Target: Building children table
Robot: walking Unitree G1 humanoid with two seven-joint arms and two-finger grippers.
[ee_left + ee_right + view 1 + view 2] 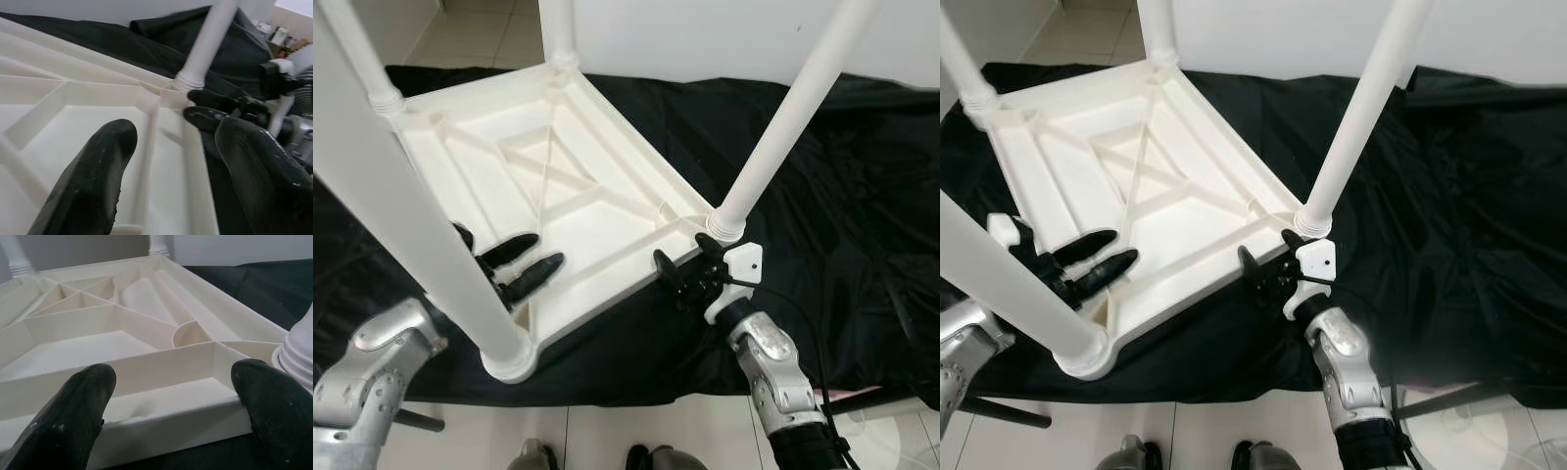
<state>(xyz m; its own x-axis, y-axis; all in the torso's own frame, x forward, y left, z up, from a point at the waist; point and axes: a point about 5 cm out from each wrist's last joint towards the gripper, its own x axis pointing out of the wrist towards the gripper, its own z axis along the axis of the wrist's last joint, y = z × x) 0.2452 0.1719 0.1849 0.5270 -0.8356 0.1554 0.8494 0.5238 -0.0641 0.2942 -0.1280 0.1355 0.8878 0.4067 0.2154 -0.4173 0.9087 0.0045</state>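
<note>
A white plastic children's table [558, 166] lies upside down on a black cloth, its ribbed underside facing up. Its legs stand upright in the corners, among them the near-left leg [401, 225] and the near-right leg [783, 127]. My left gripper [540, 251] is open, reaching into the underside just beside the near-left leg, with nothing between its fingers [98, 166]. My right gripper [683, 253] is open at the table's near rim [161, 416], right next to the base of the near-right leg [298, 352]. Its fingers [73, 411] spread along the rim without clamping it.
The black cloth [862, 196] covers a work table's top under and around the children's table and bunches into folds at the right. Pale floor tiles [607, 431] run along the near edge, where my feet [533, 455] stand. A white wall [705, 29] rises behind.
</note>
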